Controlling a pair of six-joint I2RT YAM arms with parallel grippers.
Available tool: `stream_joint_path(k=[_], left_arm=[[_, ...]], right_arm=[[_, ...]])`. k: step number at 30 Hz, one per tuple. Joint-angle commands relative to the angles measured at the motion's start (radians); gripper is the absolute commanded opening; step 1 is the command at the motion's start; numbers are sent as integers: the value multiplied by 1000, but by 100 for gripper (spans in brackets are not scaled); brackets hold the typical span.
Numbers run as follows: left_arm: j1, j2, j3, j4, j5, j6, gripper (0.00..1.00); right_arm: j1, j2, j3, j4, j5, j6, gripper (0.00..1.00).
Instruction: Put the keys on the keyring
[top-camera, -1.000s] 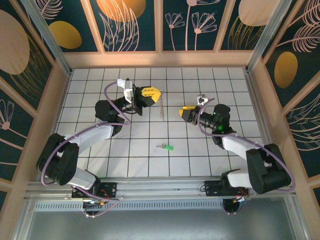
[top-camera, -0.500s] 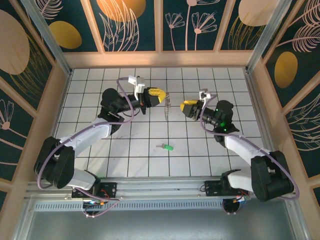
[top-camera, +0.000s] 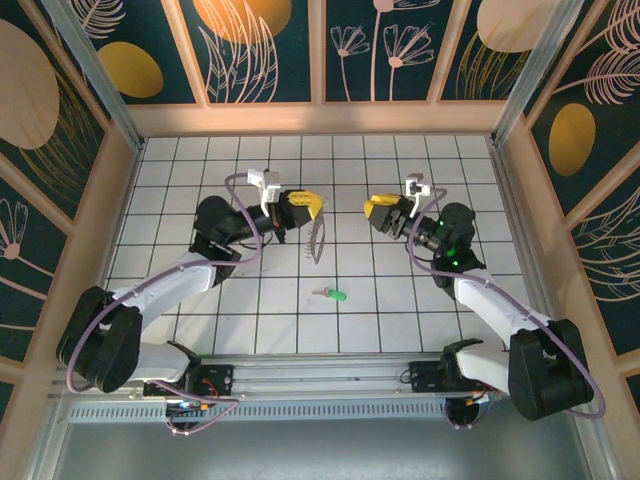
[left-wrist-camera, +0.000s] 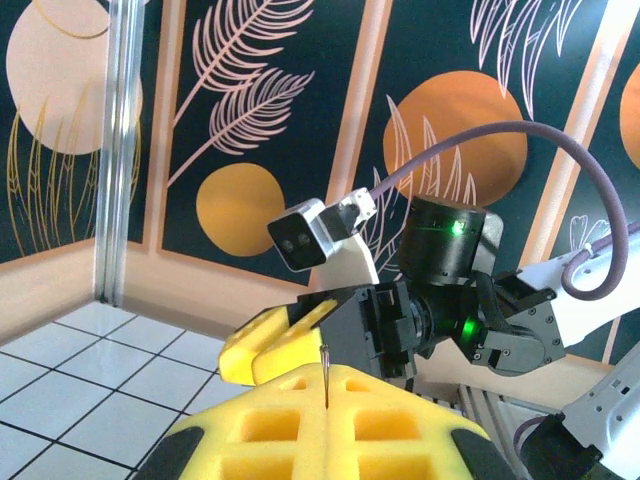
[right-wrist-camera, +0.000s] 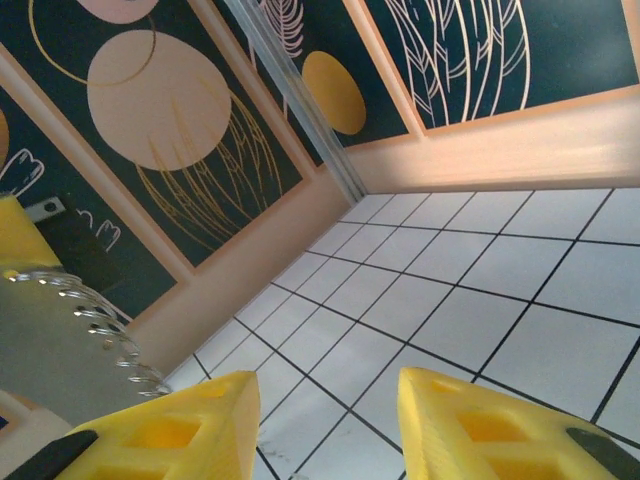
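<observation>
The left jaws, shut tight on the keyring (top-camera: 314, 237), have swung it back to dangle opposite the risen right jaws, half open and empty. The green key (top-camera: 336, 294) stays on the bench (top-camera: 390, 320) below them, so threading hasn't begun.

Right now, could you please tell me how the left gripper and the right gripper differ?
The left gripper is shut on the keyring, which hangs from it; the right gripper stands open and holds nothing. The left gripper points right, the right gripper points left. Both have yellow fingers and face each other above the tiled table.
</observation>
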Motion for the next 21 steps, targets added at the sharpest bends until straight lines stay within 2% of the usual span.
stream_joint_path(k=[1,8,15,21], left_arm=[[-3,5,17,38,13,7,0],[-3,48,168,-348,125,172,0],[-3,123,354,-749,167,371,0],[-3,151,435,-931,178,467,0]], right_arm=[[6,-16,35,60,-50,24,42],[7,-7,129,-84,-208,-133,43],[-1,4,191,-209,-343,-253,43],[-3,50,216,-228,-437,-273,43]])
